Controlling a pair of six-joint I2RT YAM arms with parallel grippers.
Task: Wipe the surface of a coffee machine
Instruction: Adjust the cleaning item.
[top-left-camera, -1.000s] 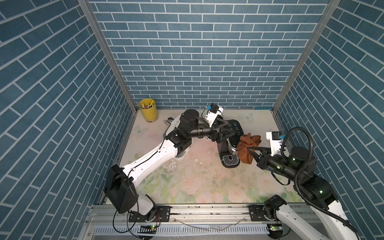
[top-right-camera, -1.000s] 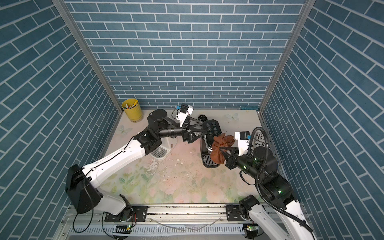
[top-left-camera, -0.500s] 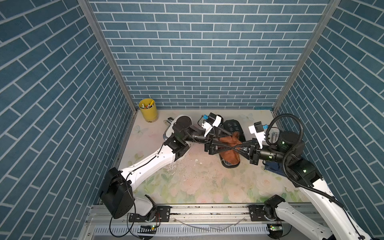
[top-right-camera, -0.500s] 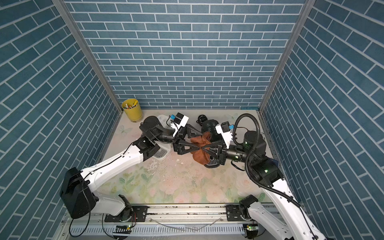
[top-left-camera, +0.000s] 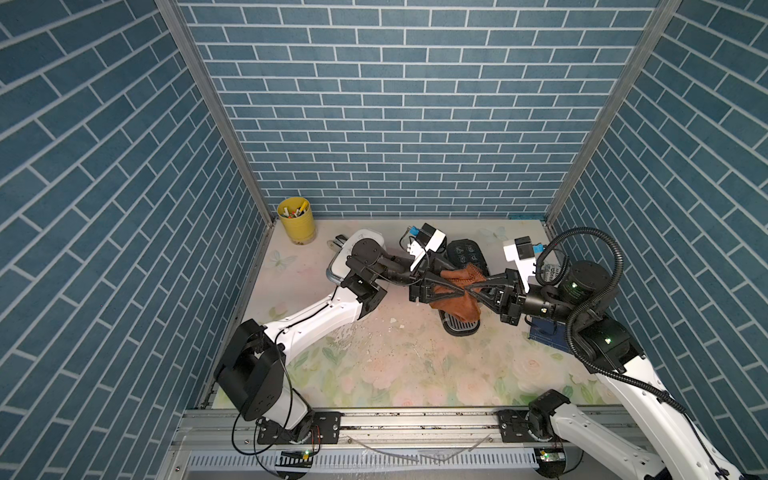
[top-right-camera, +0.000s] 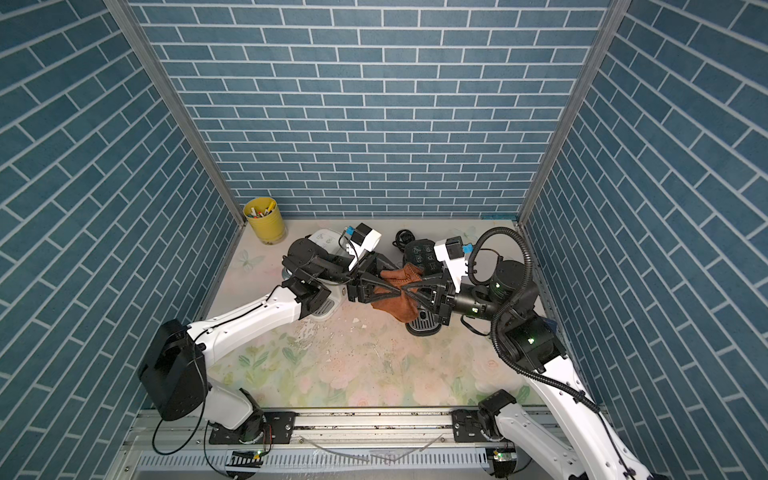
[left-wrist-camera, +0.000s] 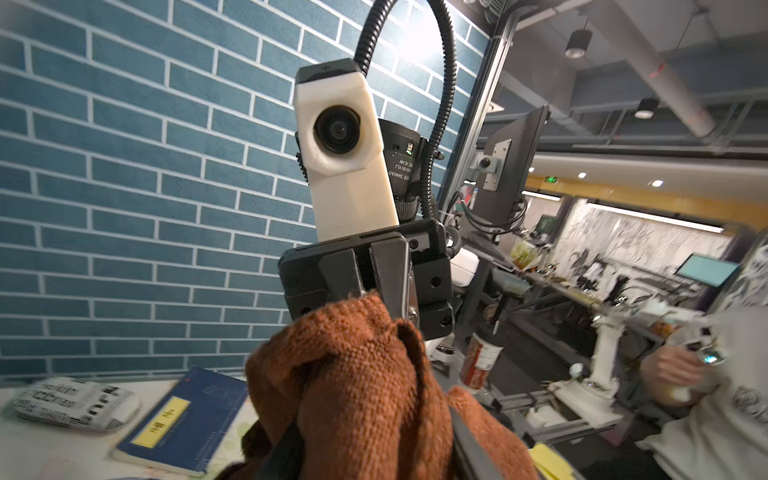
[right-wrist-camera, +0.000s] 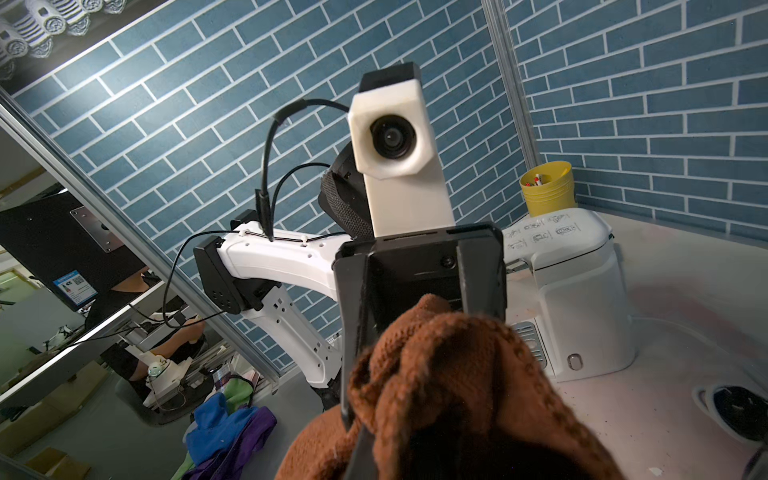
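Right gripper (top-right-camera: 402, 291): clamped on the brown cloth (top-left-camera: 455, 306) — likely handing it over.
Left gripper (top-left-camera: 464, 289): straddles cloth above the black coffee machine (top-left-camera: 464, 252) — grip, cannot tell.

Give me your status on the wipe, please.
Right gripper shut on cloth. Left gripper around same cloth, grip unclear. Cloth hangs over black machine. Grippers tip to tip above it.

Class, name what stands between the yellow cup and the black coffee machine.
The white machine stands there, partly hidden under the left arm. Both top views show it.
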